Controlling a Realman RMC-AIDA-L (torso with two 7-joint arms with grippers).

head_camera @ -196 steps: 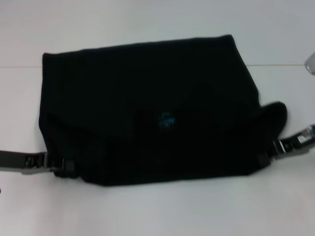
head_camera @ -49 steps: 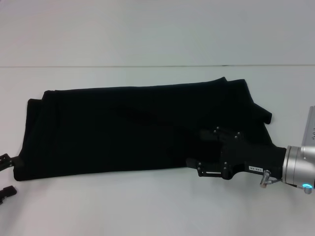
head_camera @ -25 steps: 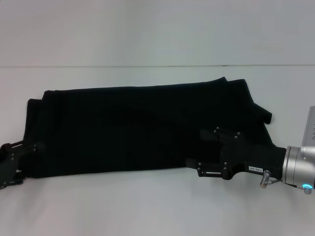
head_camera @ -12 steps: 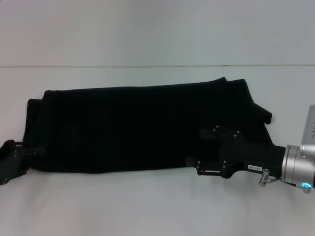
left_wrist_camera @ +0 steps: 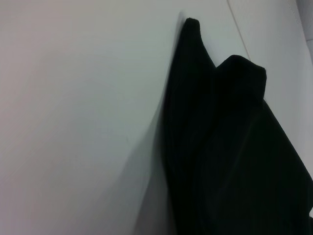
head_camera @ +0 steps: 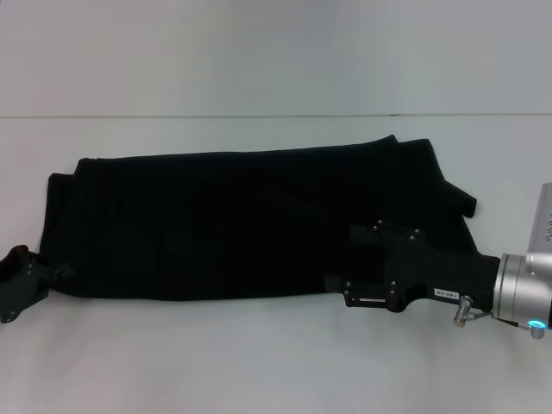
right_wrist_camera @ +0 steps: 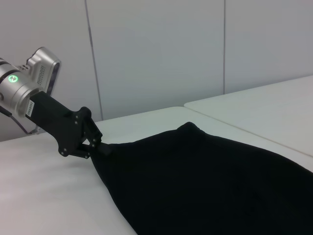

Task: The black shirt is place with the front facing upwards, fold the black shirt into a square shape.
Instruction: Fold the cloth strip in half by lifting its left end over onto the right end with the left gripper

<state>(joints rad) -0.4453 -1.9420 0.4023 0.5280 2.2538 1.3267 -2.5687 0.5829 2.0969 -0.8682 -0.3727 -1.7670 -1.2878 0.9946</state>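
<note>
The black shirt (head_camera: 233,216) lies folded into a long strip across the white table; no lettering or neck label shows. My left gripper (head_camera: 52,274) is at the strip's near left corner and is shut on that corner; the right wrist view shows its fingers (right_wrist_camera: 100,147) pinching the cloth (right_wrist_camera: 205,181). The left wrist view shows only the shirt's folded end (left_wrist_camera: 230,147) on the table. My right gripper (head_camera: 341,289) hovers above the strip's near edge, right of the middle, over the cloth.
The white table (head_camera: 259,362) has a seam line (head_camera: 259,116) behind the shirt. A grey box (head_camera: 545,226) shows at the right edge. Wall panels (right_wrist_camera: 156,54) stand behind the table in the right wrist view.
The shirt went from a wider fold with the blue label showing to a long strip. My left gripper came in from the lower left and took the near left corner. The right arm moved and opened its gripper.
</note>
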